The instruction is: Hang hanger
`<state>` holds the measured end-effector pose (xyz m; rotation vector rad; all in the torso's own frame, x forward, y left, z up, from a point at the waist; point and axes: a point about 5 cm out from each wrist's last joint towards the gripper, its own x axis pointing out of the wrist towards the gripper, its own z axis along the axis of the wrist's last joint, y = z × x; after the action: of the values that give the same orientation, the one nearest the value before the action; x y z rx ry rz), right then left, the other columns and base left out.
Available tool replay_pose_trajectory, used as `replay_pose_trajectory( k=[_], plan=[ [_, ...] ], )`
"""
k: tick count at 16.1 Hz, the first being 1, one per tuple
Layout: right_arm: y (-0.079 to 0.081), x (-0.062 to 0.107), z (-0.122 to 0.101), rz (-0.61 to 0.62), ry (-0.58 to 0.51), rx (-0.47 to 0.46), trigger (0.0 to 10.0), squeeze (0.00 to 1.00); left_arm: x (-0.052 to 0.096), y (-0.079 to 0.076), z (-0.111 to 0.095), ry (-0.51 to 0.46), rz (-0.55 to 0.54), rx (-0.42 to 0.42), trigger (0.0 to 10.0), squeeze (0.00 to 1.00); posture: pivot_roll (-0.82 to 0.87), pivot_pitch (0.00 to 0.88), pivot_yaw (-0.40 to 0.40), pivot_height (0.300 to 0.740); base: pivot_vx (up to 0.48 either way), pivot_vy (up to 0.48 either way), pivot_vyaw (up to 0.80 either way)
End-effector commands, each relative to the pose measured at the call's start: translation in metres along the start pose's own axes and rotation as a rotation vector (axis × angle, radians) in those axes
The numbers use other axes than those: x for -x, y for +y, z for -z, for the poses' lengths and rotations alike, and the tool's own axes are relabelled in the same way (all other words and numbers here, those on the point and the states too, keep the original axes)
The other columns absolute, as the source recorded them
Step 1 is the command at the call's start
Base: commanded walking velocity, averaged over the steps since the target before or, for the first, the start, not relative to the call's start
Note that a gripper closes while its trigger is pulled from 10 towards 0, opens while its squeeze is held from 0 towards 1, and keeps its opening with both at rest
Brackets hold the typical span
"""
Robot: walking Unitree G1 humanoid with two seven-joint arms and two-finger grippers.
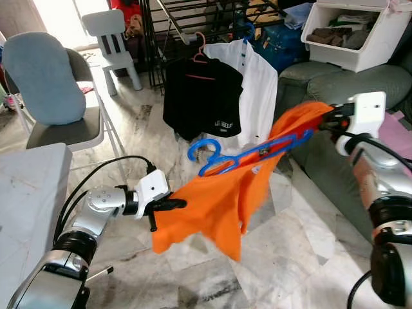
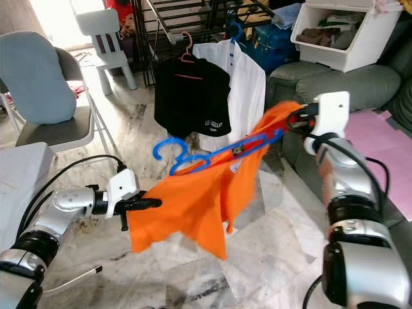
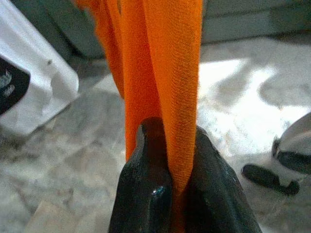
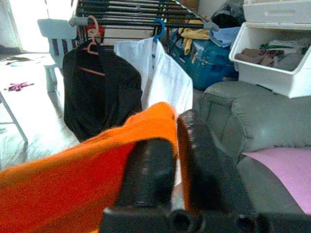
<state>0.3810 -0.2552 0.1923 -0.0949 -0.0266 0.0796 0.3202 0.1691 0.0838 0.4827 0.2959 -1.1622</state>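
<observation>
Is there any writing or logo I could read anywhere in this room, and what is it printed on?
White print low on the black shirt hanging on the rack: too small and blurred to read.
A small dark mark on the blue hanger carrying the orange shirt: unreadable.
No other writing can be made out.

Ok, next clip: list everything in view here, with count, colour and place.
Shirt: one, orange, stretched in the air between both grippers.
Blue hangers: two, one lying in the orange shirt, hook toward the rack, one on the rack with the white shirt.
Drying rack: one, dark, at the back.
Black shirt: one, on a pink hanger on the rack.
White shirt: one, beside the black one.
Folding chair: one, grey, blue cushion, left.
Child's chair: one, white, back left.
Sofa: one, grey-green, right.
Storage bin: one, white, on top of the sofa.
Left gripper: shut on the shirt's lower edge.
Right gripper: shut on its upper end.
</observation>
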Motion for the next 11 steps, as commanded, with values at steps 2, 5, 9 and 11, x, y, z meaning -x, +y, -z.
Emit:
replay_pose_trajectory(
  k=[2,5,9,11],
  plan=[
    [-0.014,-0.001,-0.025,0.068,-0.084,0.016,0.0,0.00,0.011,-0.003,0.027,0.169,-0.030,0.040,0.0,0.00,-0.20,0.000,0.035,0.740,0.000,0.000,0.00],
    [-0.007,-0.003,-0.024,0.035,-0.088,0.033,0.0,0.00,0.004,0.007,0.029,0.244,-0.189,0.034,0.0,0.00,-0.20,0.000,0.039,0.740,0.000,0.000,0.00],
    [0.000,-0.004,-0.023,0.011,-0.095,0.056,0.0,0.00,0.004,0.013,0.036,0.353,-0.322,0.062,0.0,0.00,-0.20,0.000,0.040,0.740,0.000,0.000,0.00],
    [0.005,-0.005,-0.023,-0.003,-0.097,0.053,0.0,0.00,0.002,0.020,0.034,0.360,-0.456,0.108,0.0,0.00,-0.20,0.000,0.042,0.740,0.000,0.000,0.00]
  ],
)
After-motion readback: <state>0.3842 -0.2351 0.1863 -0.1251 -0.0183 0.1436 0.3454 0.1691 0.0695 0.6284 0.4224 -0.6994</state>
